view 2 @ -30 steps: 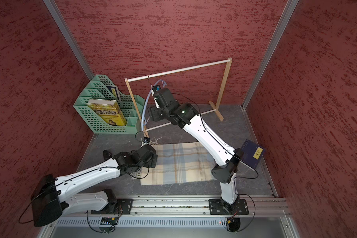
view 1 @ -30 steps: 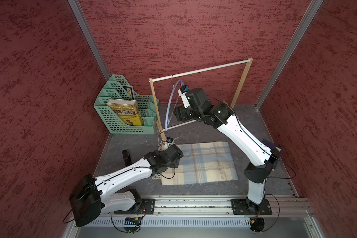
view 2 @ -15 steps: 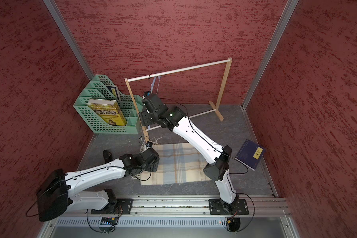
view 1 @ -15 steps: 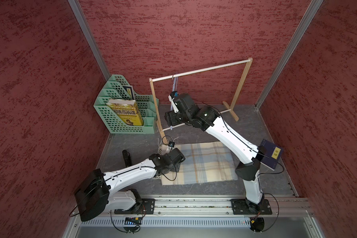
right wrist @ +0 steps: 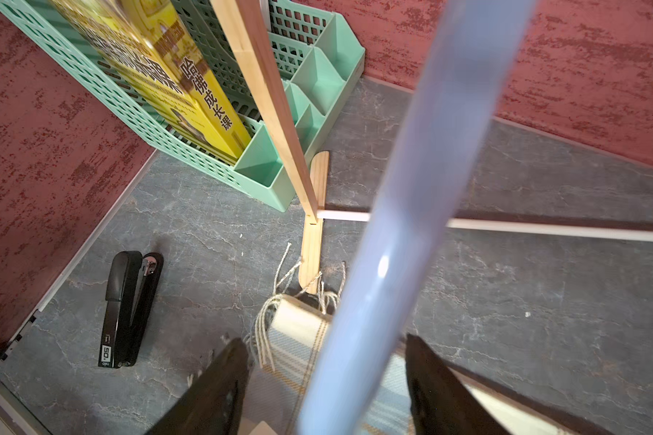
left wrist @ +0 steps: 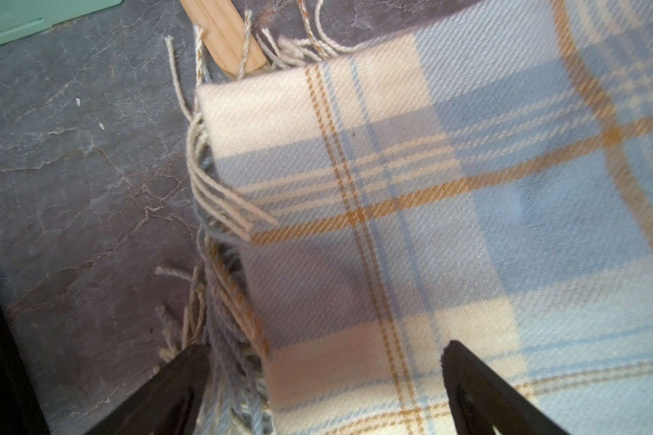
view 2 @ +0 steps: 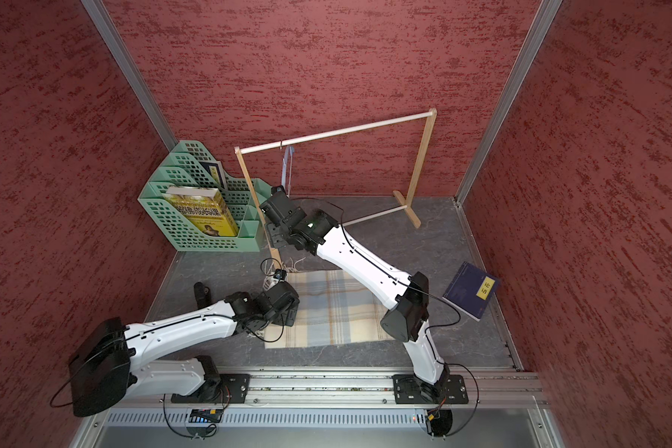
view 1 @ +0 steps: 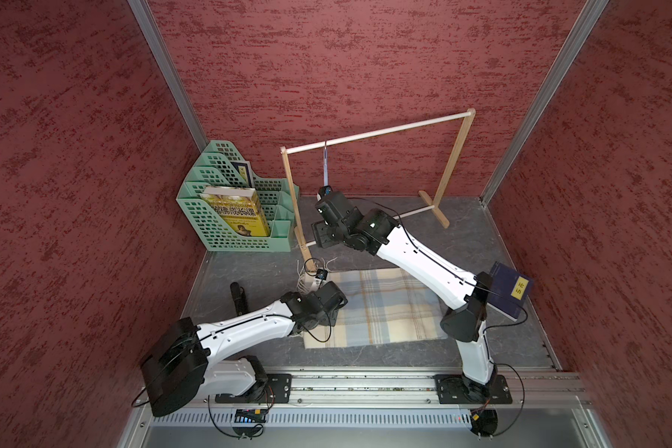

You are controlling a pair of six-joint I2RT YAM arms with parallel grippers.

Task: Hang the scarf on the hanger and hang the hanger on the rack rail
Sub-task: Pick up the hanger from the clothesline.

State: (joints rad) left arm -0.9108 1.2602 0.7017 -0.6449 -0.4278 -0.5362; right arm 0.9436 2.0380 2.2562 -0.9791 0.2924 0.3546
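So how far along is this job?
Nothing is finished: the scarf lies flat on the table. In hand: the open left gripper is over its fringed edge; the open right gripper straddles the hanger, hooked on the rack. Left: grasp the scarf, drape it over the hanger.

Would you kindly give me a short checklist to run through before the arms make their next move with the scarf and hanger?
1. Hanger hooked on the rack's top rail: ok.
2. Hanger between the right fingers, which stand apart: ok.
3. Left fingers open, straddling the scarf's fringed edge: ok.
4. Fringe clear of the rack's foot: not ok, strands lie across it.
5. Scarf flat on the table, unbunched: ok.
6. Left fingers touching the cloth: cannot tell.
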